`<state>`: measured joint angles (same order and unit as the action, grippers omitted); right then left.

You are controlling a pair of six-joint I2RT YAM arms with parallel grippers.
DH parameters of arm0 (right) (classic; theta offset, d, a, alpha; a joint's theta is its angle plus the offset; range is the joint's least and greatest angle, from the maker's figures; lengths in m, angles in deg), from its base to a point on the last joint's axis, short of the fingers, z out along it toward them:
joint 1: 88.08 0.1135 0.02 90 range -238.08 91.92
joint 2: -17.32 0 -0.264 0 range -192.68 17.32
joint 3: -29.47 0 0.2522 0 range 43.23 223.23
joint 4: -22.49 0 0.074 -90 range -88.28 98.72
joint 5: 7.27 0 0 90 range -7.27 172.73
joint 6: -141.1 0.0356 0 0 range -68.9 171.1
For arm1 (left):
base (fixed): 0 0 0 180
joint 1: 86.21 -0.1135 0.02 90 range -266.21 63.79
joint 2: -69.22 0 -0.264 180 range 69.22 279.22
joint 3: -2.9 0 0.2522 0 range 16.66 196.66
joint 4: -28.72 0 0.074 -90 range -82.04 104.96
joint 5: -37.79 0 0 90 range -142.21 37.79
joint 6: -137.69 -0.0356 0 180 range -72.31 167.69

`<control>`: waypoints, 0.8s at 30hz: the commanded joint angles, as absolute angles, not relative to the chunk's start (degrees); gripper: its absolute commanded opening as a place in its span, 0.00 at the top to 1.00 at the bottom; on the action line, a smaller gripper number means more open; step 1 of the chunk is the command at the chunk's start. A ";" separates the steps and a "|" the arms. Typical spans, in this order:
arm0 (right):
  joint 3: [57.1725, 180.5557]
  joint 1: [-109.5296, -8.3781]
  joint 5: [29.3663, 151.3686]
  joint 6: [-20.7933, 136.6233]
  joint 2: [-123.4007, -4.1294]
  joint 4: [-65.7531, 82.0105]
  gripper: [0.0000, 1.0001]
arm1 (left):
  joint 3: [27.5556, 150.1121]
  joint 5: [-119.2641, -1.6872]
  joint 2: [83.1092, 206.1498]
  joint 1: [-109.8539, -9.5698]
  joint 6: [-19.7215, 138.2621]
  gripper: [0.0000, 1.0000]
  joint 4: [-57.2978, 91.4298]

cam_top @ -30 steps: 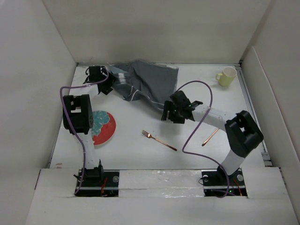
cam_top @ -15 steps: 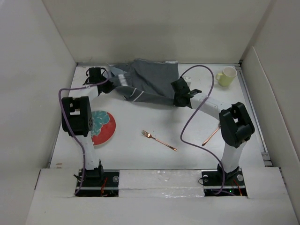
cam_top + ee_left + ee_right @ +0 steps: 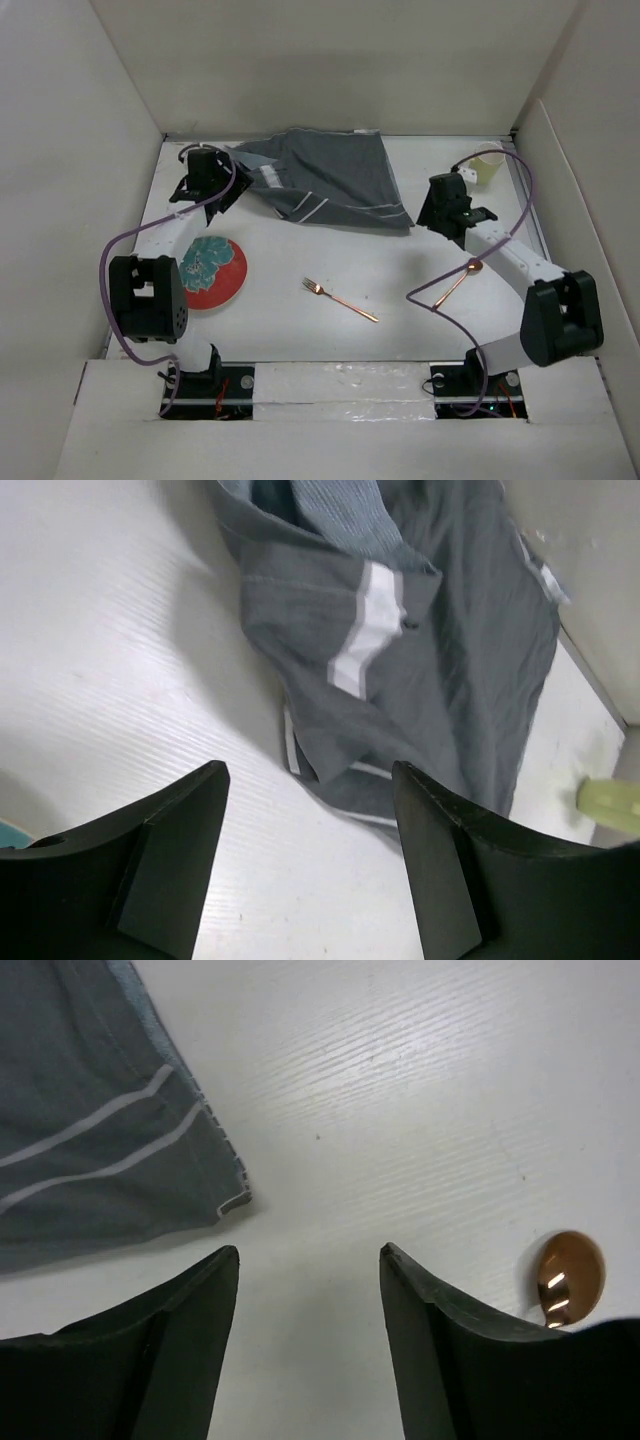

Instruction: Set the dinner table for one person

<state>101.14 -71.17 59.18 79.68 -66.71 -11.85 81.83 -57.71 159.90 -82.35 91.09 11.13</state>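
The white dinner table (image 3: pixel 290 335) carries a dark grey striped placemat (image 3: pixel 325 180), lying partly rumpled at the back centre. My left gripper (image 3: pixel 207 178) is open and empty just left of the placemat's folded left edge (image 3: pixel 400 630). My right gripper (image 3: pixel 447 207) is open and empty just right of the placemat's near right corner (image 3: pixel 110 1155). A red plate with a teal pattern (image 3: pixel 211 272) lies at the left. A copper fork (image 3: pixel 340 299) lies in the middle. A copper spoon (image 3: pixel 456 284) lies at the right, its bowl in the right wrist view (image 3: pixel 568 1270).
A pale yellow mug (image 3: pixel 489 163) stands at the back right, partly behind my right arm's purple cable; it also shows in the left wrist view (image 3: pixel 610 800). White walls enclose the table on three sides. The left arm's cable loops out to the left of the plate.
Both grippers have let go of the placemat. The right gripper carried it back and right, then moved off to its right. The placemat now lies flatter at the back. The left arm's elbow swung nearer.
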 commanded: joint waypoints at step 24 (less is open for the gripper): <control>91.48 -72.08 85.02 108.38 -54.04 -2.08 0.38 | 94.98 -61.27 182.16 -85.51 97.61 0.54 21.64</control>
<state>91.35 -72.27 85.71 101.08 -52.20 -5.58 95.14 -60.60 183.04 -85.30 95.17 16.04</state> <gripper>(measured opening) 0.616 0.478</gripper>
